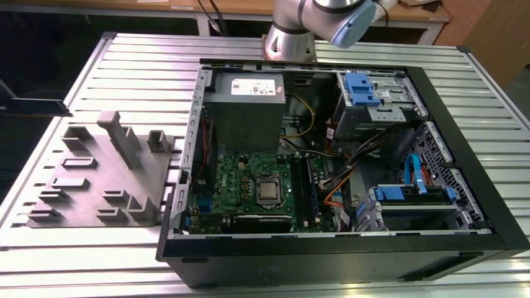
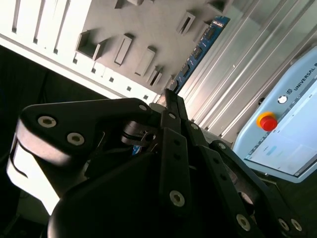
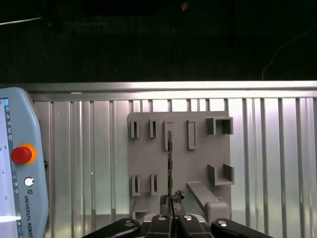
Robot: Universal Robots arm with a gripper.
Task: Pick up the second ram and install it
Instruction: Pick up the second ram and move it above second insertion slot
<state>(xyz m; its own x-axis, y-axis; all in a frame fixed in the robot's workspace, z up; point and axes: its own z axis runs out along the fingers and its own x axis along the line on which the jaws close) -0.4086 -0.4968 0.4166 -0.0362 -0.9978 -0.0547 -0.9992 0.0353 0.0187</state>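
In the first wrist view the second ram [image 3: 169, 158] shows edge-on as a thin dark line, held high over the grey slotted fixture [image 3: 198, 163]. My gripper [image 3: 171, 202] is shut on it. In the second wrist view the stick [image 2: 198, 54] is a blue-edged strip reaching out from the dark fingers [image 2: 171, 101], with the gripper [image 2: 169, 94] closed around its near end. At the exterior view's far left edge hangs a slim dark strip with a blue-green edge [image 1: 37, 107], apparently the same stick.
The open computer case [image 1: 463, 124] lies on the slatted metal table [image 1: 149, 56], with the motherboard [image 1: 248, 180] and its long narrow slots [image 1: 308, 186] facing up. The grey fixture [image 1: 91, 180] is on the exterior view's left. A teach pendant [image 3: 20, 163] lies beside the fixture.
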